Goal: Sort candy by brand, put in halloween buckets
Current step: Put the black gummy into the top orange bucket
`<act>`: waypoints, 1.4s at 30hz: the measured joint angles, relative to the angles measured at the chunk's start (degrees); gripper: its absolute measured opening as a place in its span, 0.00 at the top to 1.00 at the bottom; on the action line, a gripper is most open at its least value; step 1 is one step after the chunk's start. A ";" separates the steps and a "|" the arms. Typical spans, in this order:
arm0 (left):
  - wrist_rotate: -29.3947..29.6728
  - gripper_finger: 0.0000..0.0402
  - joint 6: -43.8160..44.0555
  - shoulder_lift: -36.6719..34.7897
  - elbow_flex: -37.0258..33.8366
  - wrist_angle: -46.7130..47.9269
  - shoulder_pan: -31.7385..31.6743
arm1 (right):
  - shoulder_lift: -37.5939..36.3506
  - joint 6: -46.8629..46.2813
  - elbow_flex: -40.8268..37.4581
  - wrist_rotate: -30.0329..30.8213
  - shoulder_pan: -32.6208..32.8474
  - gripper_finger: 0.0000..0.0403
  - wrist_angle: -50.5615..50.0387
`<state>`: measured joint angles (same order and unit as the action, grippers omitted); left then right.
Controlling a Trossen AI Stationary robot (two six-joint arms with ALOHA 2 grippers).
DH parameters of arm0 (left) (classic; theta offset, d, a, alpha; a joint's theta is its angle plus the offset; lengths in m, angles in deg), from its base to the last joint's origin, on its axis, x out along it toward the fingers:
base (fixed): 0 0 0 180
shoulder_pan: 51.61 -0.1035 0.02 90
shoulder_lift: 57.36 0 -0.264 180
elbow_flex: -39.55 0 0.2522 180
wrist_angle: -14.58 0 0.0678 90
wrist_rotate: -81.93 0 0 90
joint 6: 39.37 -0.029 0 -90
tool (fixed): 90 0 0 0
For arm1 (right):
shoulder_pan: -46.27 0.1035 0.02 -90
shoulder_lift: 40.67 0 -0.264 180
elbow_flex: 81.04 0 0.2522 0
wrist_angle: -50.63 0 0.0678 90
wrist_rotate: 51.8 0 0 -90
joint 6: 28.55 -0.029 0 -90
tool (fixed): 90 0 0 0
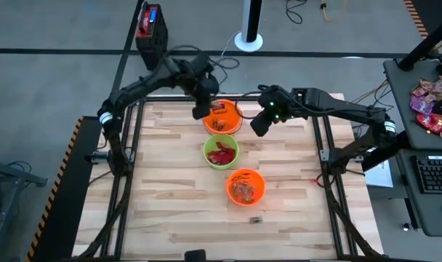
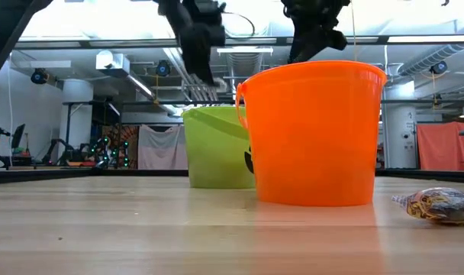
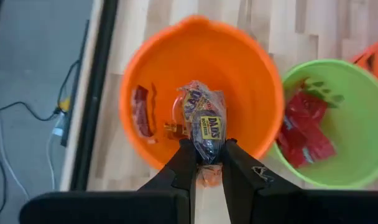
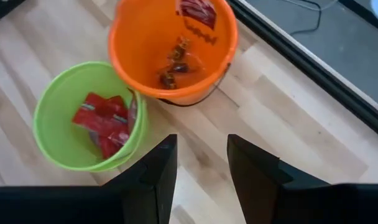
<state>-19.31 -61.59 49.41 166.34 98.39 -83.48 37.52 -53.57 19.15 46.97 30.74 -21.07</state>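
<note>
Candy sits sorted in three buckets that run in a slanting line down the middle of the table (image 1: pixel 163 182). The far orange bucket (image 1: pixel 222 116), near the table's far edge, holds a red packet and a few small brown pieces. The green bucket (image 1: pixel 221 152) just beside it holds red packets (image 3: pixel 304 127). The near orange bucket (image 1: pixel 246 186) holds pale wrapped bits. One wrapped piece (image 1: pixel 256 218) lies loose on the wood toward the near edge. The left gripper (image 3: pixel 204 163) hovers above the far orange bucket, pinching a dark wrapped candy (image 3: pixel 204 121) between its fingers. The right gripper (image 4: pixel 201 155) hangs beside that bucket with its fingers spread and nothing between them.
</note>
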 joint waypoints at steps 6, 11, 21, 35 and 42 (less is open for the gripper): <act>-0.02 0.90 0.97 0.01 -7.94 -9.07 0.56 | -0.02 -2.57 -2.62 -0.66 -0.39 0.68 -0.03; 0.21 0.79 4.55 0.17 -9.99 -11.85 0.54 | -0.02 -6.19 -4.86 -5.20 -0.38 0.67 -0.01; 0.63 0.56 5.03 0.99 -9.96 -11.76 0.56 | -0.20 -10.70 -6.37 -8.72 0.40 0.61 -0.11; 4.52 0.54 27.55 -18.08 -10.48 -10.68 16.07 | -13.49 -21.48 -24.63 -9.11 35.92 0.60 6.46; 28.75 0.54 39.44 -24.43 -10.57 -10.81 37.95 | -8.86 -28.00 -37.34 -2.29 54.63 0.61 32.12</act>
<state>9.44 -22.16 24.98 155.77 87.57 -45.54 28.65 -81.56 -18.19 44.68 85.37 11.05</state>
